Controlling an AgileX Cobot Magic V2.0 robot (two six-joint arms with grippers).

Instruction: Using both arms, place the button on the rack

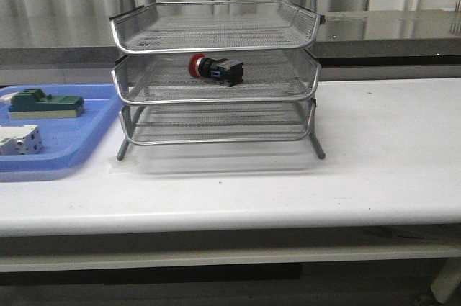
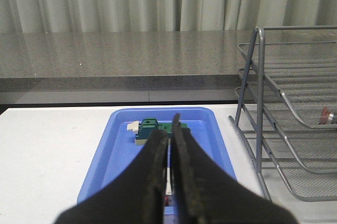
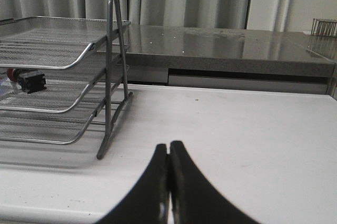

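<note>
2 claws pressed closed, empty: left claw (image 2: 169,153), right claw (image 3: 168,168); button (image 1: 215,69) on rack (image 1: 216,93) middle tier, mesh-veiled.

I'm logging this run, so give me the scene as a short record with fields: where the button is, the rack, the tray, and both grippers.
button: red-capped button lying on its side in the middle tier
rack: three-tier wire rack standing on the white table
blue tray: tray left of the rack, holding a green block and a white switch
left gripper: shut, empty, above the tray
right gripper: shut, empty, over bare table
</note>
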